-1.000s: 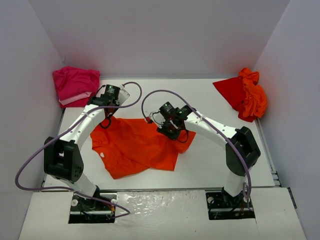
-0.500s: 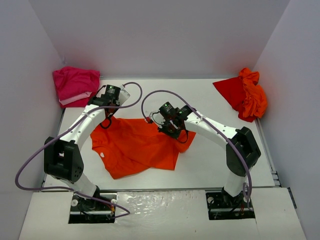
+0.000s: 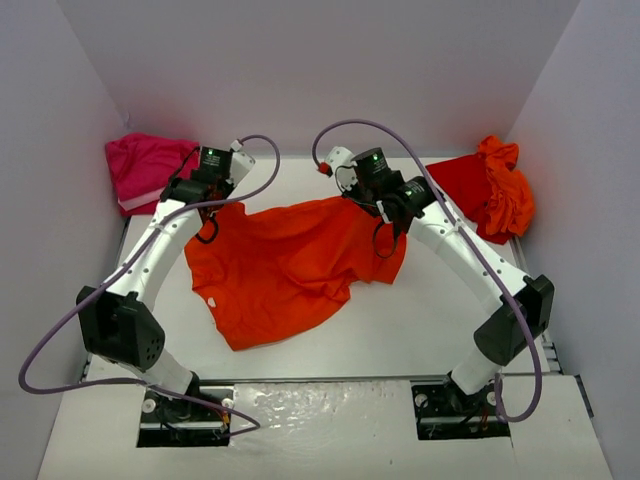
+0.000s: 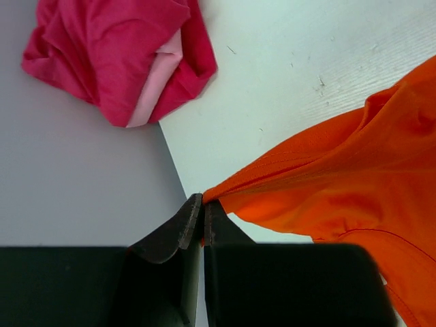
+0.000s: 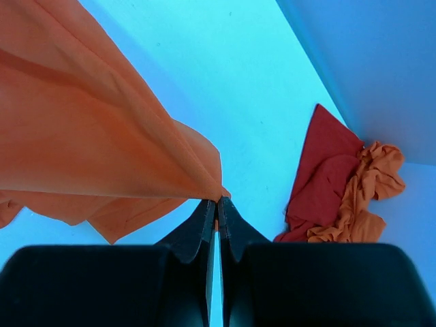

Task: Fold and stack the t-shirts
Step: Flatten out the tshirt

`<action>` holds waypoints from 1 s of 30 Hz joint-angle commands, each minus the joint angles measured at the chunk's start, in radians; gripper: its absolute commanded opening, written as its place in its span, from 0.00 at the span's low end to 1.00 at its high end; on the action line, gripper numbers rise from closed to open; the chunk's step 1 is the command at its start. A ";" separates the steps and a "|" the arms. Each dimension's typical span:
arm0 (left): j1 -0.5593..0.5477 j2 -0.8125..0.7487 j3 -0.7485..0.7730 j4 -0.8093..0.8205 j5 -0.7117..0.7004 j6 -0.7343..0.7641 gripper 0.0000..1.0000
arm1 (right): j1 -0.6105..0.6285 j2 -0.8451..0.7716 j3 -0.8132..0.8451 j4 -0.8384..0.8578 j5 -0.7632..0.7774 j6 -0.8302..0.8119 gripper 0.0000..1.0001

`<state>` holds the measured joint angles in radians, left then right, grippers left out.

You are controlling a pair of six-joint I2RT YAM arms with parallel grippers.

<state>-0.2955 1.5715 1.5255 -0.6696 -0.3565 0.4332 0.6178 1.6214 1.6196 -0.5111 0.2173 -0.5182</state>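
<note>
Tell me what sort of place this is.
Probably a robot lab test cell: a white table boxed in by plain walls, a left arm and right arm bolted at its near edge, and an orange t-shirt between them.

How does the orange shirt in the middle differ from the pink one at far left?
The orange shirt is spread out wide; the pink shirt is bunched in a heap. The orange shirt is pinched by the left gripper and right gripper; nothing holds the pink shirt. Both are plain cloth.

Both arms stretched fwd, L tool [image 4: 202, 202] & R tool [image 5: 218, 201] each clamped on orange t-shirt [image 3: 290, 270] edge.
</note>
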 commanded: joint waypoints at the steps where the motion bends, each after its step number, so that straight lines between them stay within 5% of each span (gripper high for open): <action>1: -0.002 -0.080 0.103 0.021 -0.077 0.024 0.00 | 0.017 -0.041 0.011 0.083 0.145 0.015 0.00; 7: 0.056 -0.139 0.338 0.074 -0.158 0.030 0.00 | -0.024 -0.111 0.042 0.315 0.433 -0.117 0.00; 13: 0.088 -0.261 0.473 0.056 -0.129 0.015 0.00 | -0.051 -0.233 0.085 0.430 0.444 -0.209 0.00; 20: 0.110 -0.382 0.725 -0.071 0.020 -0.036 0.00 | -0.124 -0.324 0.254 0.304 0.333 -0.120 0.00; 30: 0.103 -0.404 1.009 -0.342 0.223 -0.050 0.00 | -0.254 -0.406 0.443 0.054 -0.032 0.050 0.00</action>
<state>-0.2153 1.1729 2.4808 -0.9395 -0.1011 0.3728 0.4384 1.2565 2.0277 -0.3806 0.1961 -0.5248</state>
